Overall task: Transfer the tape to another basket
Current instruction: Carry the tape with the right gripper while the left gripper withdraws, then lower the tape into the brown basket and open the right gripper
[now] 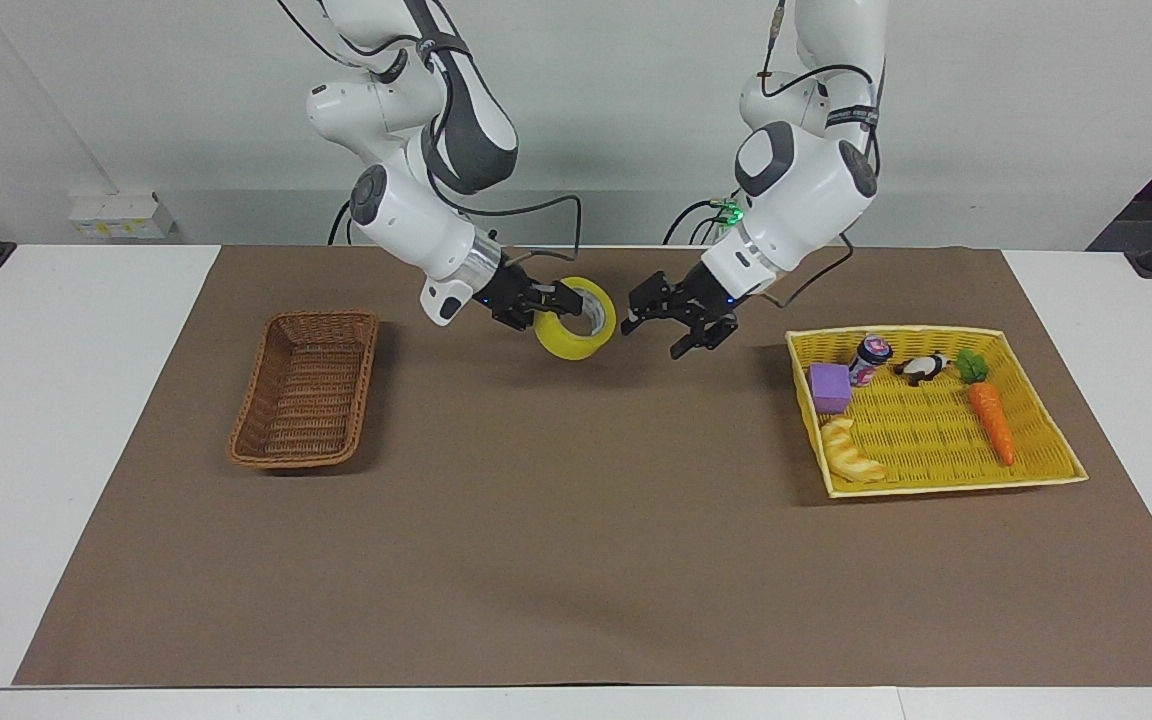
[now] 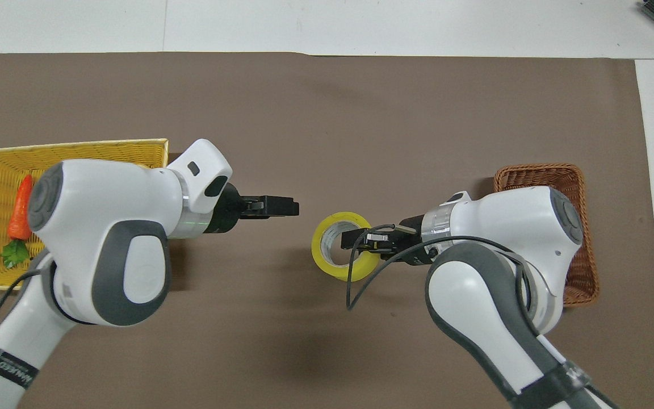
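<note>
Two baskets sit on the tabletop (image 1: 576, 560), well apart. The basket (image 1: 305, 390), brown wicker and narrow, lies toward the right arm's end and holds nothing that shows. The yellow tray (image 1: 946, 487) lies toward the left arm's end and holds five things: a purple block (image 1: 829, 387) and a croissant toy (image 1: 851, 451) along the side toward the table's middle, a small can (image 1: 869, 359) and a panda figure (image 1: 924, 368) along the side nearer the robots, and a carrot (image 1: 989, 412) lying flat toward the outer side.

The tape (image 1: 575, 319) is in neither basket. It hangs in the air over the brown mat, between the two baskets, tilted so its grey-white core faces the left arm. The right tool (image 1: 558, 299) is clamped on the roll's wall, one finger inside the core and one outside.

The left tool (image 1: 681, 318) hovers over the mat just beside the tape, between it and the tray, apart from the roll, its fingers spread and holding nothing.
</note>
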Controlling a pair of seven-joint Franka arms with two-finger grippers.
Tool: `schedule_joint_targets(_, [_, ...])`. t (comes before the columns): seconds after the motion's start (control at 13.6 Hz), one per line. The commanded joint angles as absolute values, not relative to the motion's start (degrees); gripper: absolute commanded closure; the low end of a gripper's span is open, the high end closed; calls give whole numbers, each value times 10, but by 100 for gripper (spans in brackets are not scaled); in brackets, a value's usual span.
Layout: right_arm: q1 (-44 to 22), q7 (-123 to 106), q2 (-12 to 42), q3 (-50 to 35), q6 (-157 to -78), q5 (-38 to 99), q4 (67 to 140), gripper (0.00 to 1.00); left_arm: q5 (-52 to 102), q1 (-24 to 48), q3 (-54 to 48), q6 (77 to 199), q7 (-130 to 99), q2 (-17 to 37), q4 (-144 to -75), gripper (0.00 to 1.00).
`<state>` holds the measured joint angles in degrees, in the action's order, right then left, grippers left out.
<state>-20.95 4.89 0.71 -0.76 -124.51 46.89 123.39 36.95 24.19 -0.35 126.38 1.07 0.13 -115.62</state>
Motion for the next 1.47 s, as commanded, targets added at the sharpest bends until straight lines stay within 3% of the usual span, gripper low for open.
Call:
schedule_joint_targets(0.0, [-166, 47, -6, -7, -1181, 445, 1210, 100, 250, 187, -7, 1155, 9, -18, -1112, 0])
schedule_joint_targets(0.44, [-44, -46, 2, -7, -1020, 403, 1137, 100, 15, 97, -6, 1047, 25, -11, -978, 0])
schedule_joint_targets(0.88, [70, -162, 5, -5, -956, 350, 1123, 100, 1, 47, -4, 871, 97, 10, -807, 0])
schedule_joint_targets(1.4, [146, -283, 17, -4, -963, 171, 1100, 100, -11, 47, 13, 818, 99, -19, -803, 0])
